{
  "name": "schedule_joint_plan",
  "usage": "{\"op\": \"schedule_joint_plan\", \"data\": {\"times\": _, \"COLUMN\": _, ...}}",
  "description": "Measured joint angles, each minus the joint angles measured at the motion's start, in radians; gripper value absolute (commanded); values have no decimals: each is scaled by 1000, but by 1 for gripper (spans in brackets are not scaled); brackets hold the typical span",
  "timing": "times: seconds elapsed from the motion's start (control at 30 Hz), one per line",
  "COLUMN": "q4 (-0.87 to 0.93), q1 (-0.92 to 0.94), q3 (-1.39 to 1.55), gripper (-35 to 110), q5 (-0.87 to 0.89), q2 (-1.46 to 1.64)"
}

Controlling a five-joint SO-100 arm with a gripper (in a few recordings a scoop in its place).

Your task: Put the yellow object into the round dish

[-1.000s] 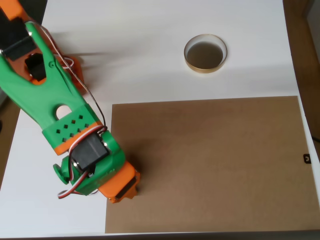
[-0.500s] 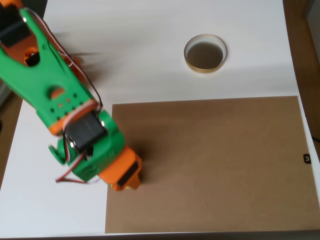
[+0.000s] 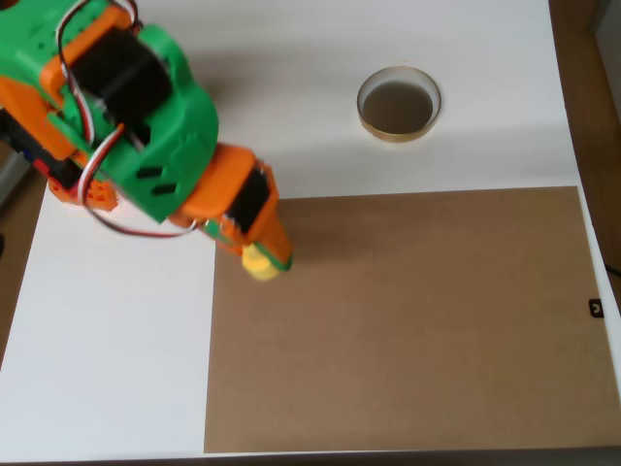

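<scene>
Hand now sits near the upper left corner of the brown sheet, its orange fingers closed around the yellow object, which shows as a small yellow blob at the fingertips in the overhead view. Whether the piece is clear of the sheet or resting on it cannot be told from above.

Compared with 0.5 s ago, the hand has shifted up the picture along the sheet's left edge, from low down near the sheet's lower left part to just under its top edge. The green arm has folded back as well: its bulky motor housing now fills the top left of the picture, where before the long forearm stretched down the left side. The yellow piece, barely visible under the fingers earlier, now peeks out plainly below them.

The round dish stands on the white bench, well apart from the hand, up and to its right in the picture, unmoved since the earlier frames.
</scene>
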Motion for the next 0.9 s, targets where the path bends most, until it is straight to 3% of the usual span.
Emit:
{"op": "schedule_joint_plan", "data": {"times": 0.57, "q4": 71, "q1": -342, "q3": 107, "gripper": 0, "q5": 8, "q2": 155}}
{"op": "schedule_joint_plan", "data": {"times": 0.9, "q4": 87, "q1": -518, "q3": 104, "gripper": 0, "q5": 2, "q2": 61}}
